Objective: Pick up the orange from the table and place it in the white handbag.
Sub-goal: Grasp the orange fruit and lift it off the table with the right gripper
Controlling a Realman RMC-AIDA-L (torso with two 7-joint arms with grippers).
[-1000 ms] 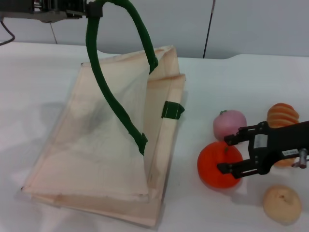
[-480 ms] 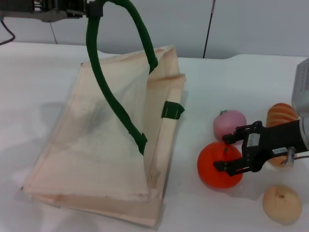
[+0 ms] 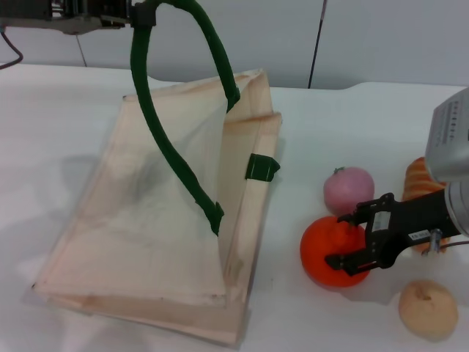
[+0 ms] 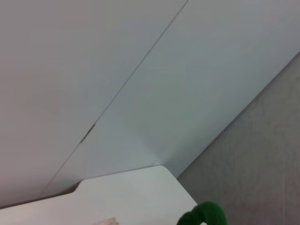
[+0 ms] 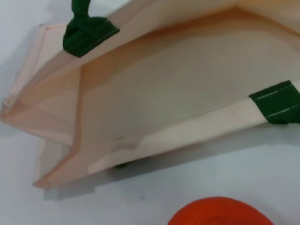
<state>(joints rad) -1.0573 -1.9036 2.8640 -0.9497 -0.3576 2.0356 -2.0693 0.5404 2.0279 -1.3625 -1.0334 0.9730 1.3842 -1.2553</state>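
The glossy orange (image 3: 321,253) sits on the white table (image 3: 344,125), to the right of the white handbag (image 3: 146,220). My right gripper (image 3: 337,240) is open, its two black fingers straddling the orange's right half; I cannot tell whether they touch it. The right wrist view looks over the top of the orange (image 5: 220,213) into the handbag's open mouth (image 5: 187,89). At the top left, my left gripper (image 3: 135,15) is shut on one dark green handle (image 3: 165,139) and holds it up, so the bag's mouth gapes toward the orange. The left wrist view shows only a tip of that handle (image 4: 202,215).
A pale pink round fruit (image 3: 348,189) lies just behind the orange. A tan bun-like round (image 3: 428,309) sits near the table's front right. A ridged orange pastry (image 3: 419,176) lies behind my right arm. A grey wall rises beyond the table's far edge.
My right gripper has slid a little left over the orange and come down lower. The orange, the handbag and the left arm have not moved.
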